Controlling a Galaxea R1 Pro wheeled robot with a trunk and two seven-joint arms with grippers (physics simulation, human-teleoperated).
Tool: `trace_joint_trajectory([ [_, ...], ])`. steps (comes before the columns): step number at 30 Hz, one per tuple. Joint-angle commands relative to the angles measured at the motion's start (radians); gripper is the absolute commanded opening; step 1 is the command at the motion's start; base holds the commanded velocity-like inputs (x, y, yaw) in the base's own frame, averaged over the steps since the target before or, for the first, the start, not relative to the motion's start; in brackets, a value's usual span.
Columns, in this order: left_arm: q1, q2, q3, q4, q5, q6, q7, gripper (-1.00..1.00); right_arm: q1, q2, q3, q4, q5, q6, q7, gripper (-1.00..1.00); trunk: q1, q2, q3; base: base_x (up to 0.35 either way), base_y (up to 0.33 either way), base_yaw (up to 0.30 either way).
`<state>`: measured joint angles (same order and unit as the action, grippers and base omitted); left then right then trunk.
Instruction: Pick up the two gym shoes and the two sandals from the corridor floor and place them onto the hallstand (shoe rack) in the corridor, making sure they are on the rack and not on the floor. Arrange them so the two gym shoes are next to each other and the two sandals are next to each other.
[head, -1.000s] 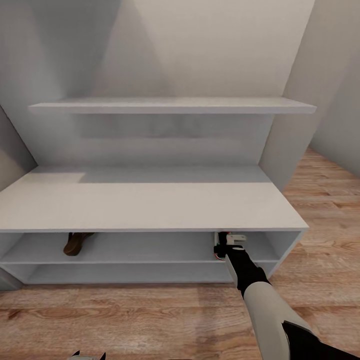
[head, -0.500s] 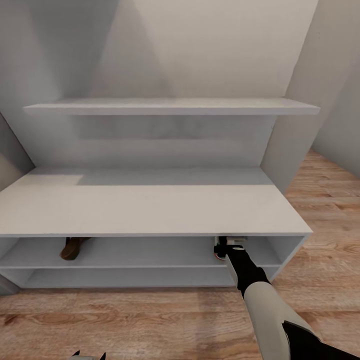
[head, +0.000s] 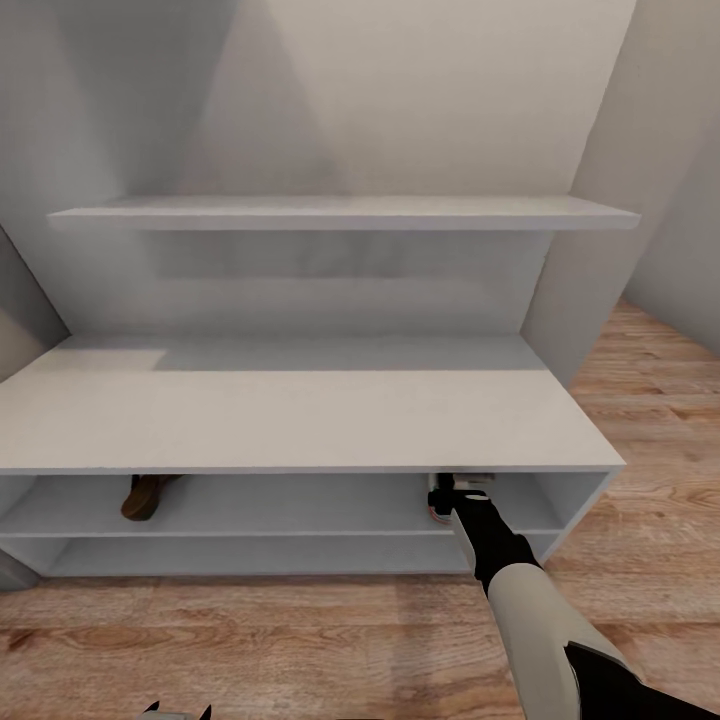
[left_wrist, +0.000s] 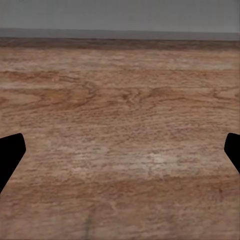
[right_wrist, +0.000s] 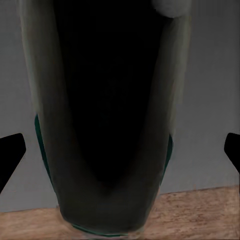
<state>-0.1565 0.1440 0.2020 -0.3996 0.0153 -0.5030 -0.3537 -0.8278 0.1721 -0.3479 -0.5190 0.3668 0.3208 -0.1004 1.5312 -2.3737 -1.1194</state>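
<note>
Right end effector (head: 458, 492) reaches under the top board of the pale grey hallstand (head: 300, 415) in the head view, at the right end of its upper shelf, around a white gym shoe (head: 438, 497) with a red-orange mark that sits there. Whether its fingers grip the shoe cannot be told from this angle. Far along the same shelf, at the left end, lies a dark-brown sandal (head: 145, 494), well apart from the shoe. Light wood-plank corridor floor (head: 300, 640) runs in front of the stand, and a long wall shelf (head: 340, 212) hangs above it. The two dark tips of the left end effector (head: 176, 711) peek in at the picture's lower edge.

Left wrist view: the left end effector (left_wrist: 120, 155) is spread wide, its black fingertips (left_wrist: 10, 155) at opposite edges, with bare wooden floor (left_wrist: 120, 125) between them.

Right wrist view: the right end effector (right_wrist: 120, 155) is also spread wide, its fingertips (right_wrist: 10, 155) clear of the shoe (right_wrist: 100, 100), whose dark opening with green side stripes lies close up between them.
</note>
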Motion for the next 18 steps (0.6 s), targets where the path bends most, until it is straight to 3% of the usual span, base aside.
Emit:
trace_joint_trajectory([
  [1,-0.001,0.000,0.007,0.001,0.002,-0.001,-0.010,1.00,-0.001,0.001,-0.005,-0.001,0.006,0.004,0.001,1.00,0.000,0.000,-0.001,0.000,0.000,0.000],
  [10,-0.001,0.000,0.007,0.001,0.002,-0.002,-0.010,1.00,-0.001,0.001,-0.005,-0.001,0.006,0.004,0.001,1.00,0.000,0.000,-0.001,-0.022,0.000,0.000],
  [18,-0.001,0.000,0.008,0.000,0.002,-0.002,-0.008,1.00,-0.001,0.000,-0.005,-0.001,0.007,0.004,0.001,1.00,0.000,0.000,-0.001,-0.276,0.000,0.000],
])
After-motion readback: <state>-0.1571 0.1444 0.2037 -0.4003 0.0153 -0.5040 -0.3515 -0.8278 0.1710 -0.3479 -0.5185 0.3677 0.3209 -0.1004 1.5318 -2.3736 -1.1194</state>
